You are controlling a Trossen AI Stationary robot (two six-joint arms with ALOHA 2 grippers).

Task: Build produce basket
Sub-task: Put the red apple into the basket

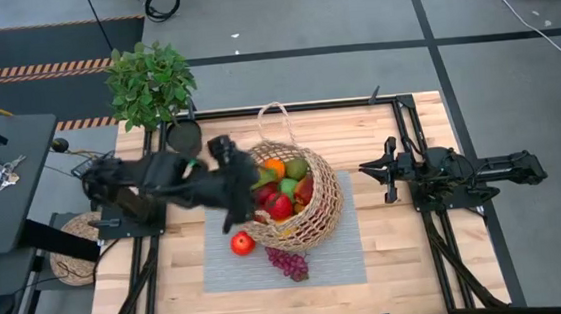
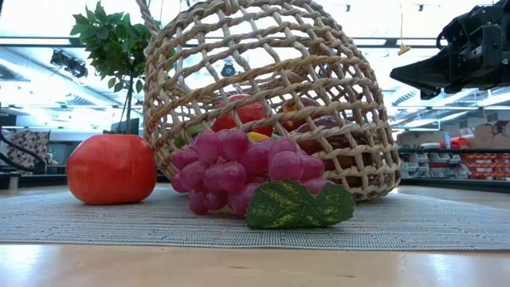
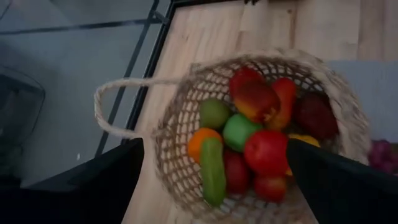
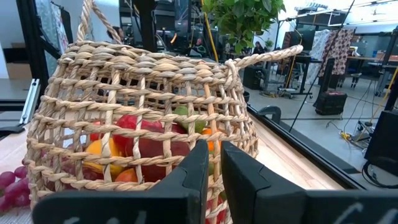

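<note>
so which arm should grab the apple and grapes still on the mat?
Left, probably. Its open hand hovers at the basket rim, just beyond the apple and grapes. The right hand is shut and parked across the basket.

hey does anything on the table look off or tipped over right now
No. The basket is standing upright by the left tool, which hangs open at its rim, and its mouth faces up. A red apple and the purple grapes lie outside it on the grey mat. The right tool waits shut, apart.
</note>
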